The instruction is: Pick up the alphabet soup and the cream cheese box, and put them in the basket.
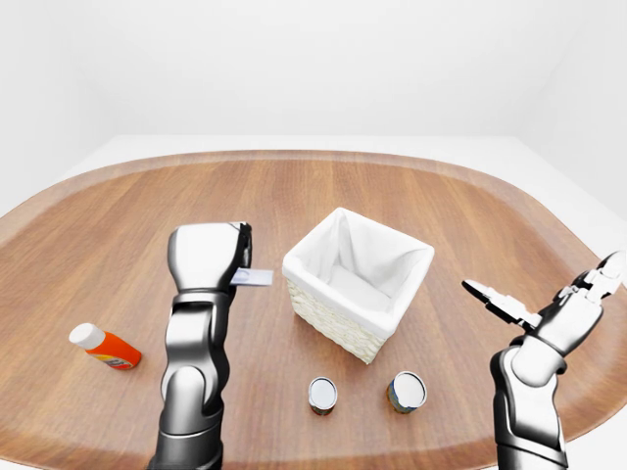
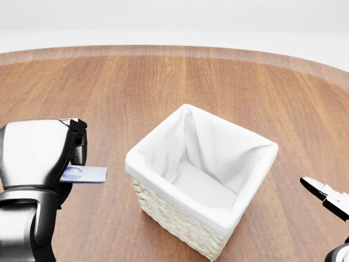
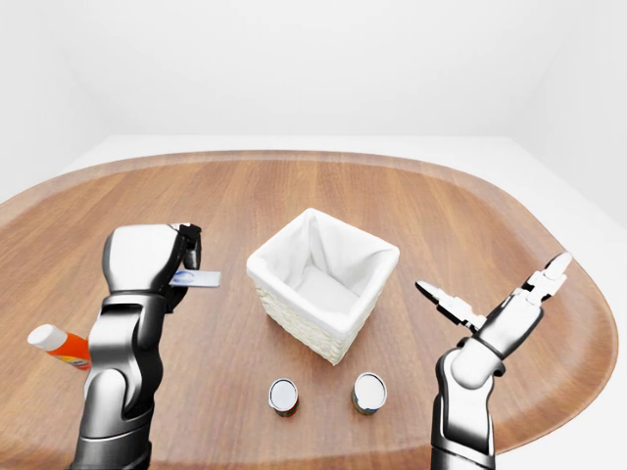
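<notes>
Left hand (image 2: pixel 76 150) raised at the left of the head view, fingers closed on the cream cheese box (image 2: pixel 84 174), a thin flat carton with a blue round mark, held level and poking out toward the basket (image 2: pixel 163 210). Box clear of the table (image 1: pixel 118 206), just beside the basket's left rim but not over the opening. Basket near the middle of the table: woven sides, white cloth liner (image 2: pixel 218 147), nothing visible inside. Right hand (image 3: pixel 490 299) held up at the right of the eye views, fingers (image 3: pixel 441 299) spread wide apart, gripping nothing; only one fingertip and a bit of the hand seen at the right edge of the head view. Two cans standing upright on the table below the basket in the left-eye view, left can (image 1: pixel 322 394) and right can (image 1: pixel 406 390), apart from each other and from the basket; labels too small to tell which is the alphabet soup. Orange bottle with white cap (image 1: pixel 104 346) lying on its side at the left, well apart from everything else.
</notes>
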{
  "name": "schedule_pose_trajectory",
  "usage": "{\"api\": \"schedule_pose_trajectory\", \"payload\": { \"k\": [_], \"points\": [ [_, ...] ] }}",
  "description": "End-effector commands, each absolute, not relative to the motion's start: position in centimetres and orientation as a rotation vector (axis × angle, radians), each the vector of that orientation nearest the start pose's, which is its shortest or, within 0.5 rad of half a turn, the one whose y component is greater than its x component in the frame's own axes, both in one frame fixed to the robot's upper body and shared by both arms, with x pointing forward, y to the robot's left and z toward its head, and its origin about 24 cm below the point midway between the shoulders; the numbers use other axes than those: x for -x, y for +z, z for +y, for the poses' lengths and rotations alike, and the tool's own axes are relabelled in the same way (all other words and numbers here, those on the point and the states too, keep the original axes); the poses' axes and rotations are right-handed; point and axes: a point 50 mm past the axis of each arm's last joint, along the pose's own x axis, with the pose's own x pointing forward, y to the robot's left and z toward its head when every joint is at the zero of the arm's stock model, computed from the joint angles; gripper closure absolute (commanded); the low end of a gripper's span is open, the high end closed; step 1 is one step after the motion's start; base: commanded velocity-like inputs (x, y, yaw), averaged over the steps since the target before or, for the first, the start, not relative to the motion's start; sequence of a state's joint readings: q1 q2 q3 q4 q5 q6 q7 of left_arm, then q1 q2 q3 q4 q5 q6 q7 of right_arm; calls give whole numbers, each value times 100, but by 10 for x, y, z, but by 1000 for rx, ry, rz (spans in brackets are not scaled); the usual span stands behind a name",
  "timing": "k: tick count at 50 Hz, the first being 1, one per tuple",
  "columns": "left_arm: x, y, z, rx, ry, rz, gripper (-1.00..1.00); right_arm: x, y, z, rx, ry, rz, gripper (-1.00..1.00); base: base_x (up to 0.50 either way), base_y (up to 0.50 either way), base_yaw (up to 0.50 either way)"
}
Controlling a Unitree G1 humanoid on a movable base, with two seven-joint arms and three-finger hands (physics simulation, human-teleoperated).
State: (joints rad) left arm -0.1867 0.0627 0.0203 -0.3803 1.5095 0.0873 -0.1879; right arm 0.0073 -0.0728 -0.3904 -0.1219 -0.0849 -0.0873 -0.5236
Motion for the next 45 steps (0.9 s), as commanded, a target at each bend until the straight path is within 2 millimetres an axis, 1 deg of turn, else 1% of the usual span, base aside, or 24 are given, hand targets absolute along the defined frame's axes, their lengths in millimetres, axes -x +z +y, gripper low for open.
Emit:
{"api": "schedule_pose_trajectory", "payload": {
  "k": [1,6,8,12,16,24,30,38,45],
  "points": [
    [-268,195,135,-1561,327,-332,100,-215,86,-274,143,-905,-248,-100,0,0,0],
    [-270,203,129,-1580,324,-334,100,-215,85,-274,145,-905,-243,-100,0,0,0],
    [-270,212,125,-1584,327,-341,100,-214,88,-273,144,-905,-256,-100,0,0,0],
    [-270,221,118,-1593,328,-350,100,-214,87,-273,147,-905,-250,-100,0,0,0],
    [-273,223,110,-1599,323,-364,100,-215,86,-273,146,-904,-248,-100,0,0,0],
    [-274,240,100,-1621,331,-369,100,-215,85,-273,146,-903,-241,-100,0,0,0],
    [-278,241,88,-1633,310,-380,100,-214,86,-273,145,-905,-246,-100,0,0,0],
    [-279,246,78,-1638,297,-385,100,-214,86,-273,144,-905,-245,-100,0,0,0],
    [-283,240,57,-1635,246,-419,100,-213,86,-273,146,-905,-248,-100,0,0,0]
  ]
}}
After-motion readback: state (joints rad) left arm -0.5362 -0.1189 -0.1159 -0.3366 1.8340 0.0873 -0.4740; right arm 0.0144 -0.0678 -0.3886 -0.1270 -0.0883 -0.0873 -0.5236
